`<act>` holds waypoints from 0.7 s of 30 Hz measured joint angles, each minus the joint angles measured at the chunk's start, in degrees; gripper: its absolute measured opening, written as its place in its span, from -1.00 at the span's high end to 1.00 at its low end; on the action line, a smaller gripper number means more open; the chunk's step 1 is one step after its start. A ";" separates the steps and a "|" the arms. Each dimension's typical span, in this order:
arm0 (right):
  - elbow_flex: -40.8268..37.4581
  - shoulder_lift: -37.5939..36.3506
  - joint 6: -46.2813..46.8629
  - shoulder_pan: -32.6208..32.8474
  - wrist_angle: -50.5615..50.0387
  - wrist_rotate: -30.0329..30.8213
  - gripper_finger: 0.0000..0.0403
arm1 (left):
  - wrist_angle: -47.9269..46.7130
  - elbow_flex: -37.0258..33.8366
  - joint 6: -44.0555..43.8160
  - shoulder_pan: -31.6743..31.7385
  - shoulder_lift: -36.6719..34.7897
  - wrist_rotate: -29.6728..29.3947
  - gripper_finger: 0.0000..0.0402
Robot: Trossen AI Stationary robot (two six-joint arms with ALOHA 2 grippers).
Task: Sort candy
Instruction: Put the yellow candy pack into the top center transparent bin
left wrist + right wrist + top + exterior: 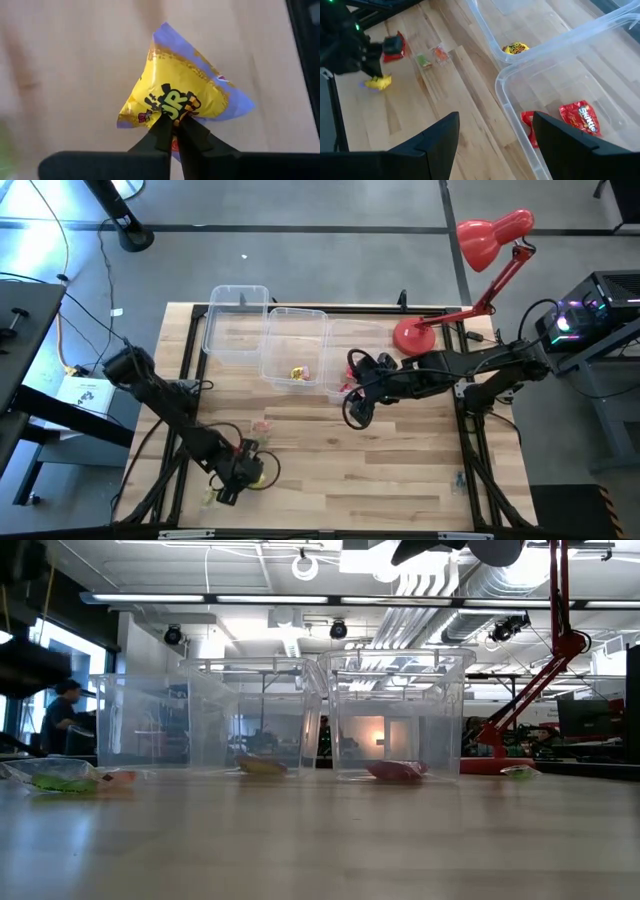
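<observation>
My left gripper [243,467] is low over the table's near left part, shut on a yellow packet with purple edges [180,85]. My right gripper [496,120] hangs open above the near wall of the right clear bin [560,45], touching nothing. That bin holds two red packets [580,117]. The middle bin holds a yellow packet [516,48]. A red packet [395,47] and small green and orange pieces [424,60] lie on the wood near my left gripper. My left gripper pinches the yellow packet between its two fingertips [162,127] at the printed middle of one edge [172,111]. The packet spreads out beyond the fingertips, puckered toward the pinch. Whether it is clear of the table I cannot tell.
Three clear bins stand in a row at the table's far side, the left one [237,320] showing no candy. A red desk lamp's base [412,335] sits at the far right. A green piece [212,495] lies by the near left edge, a pink piece [262,425] mid-table.
</observation>
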 joint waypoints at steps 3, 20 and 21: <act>0.00 -0.05 -1.19 0.00 -0.21 0.02 -0.23 | -2.51 0.13 -0.38 0.76 -4.84 -2.19 0.99; 0.00 -0.85 -5.90 -0.37 -0.62 2.56 -0.23 | -9.27 9.29 33.90 38.85 -27.47 -19.26 1.00; 0.00 -0.97 -6.01 -0.39 -0.67 2.70 -0.23 | -9.18 9.29 34.87 42.15 -26.17 -17.44 1.00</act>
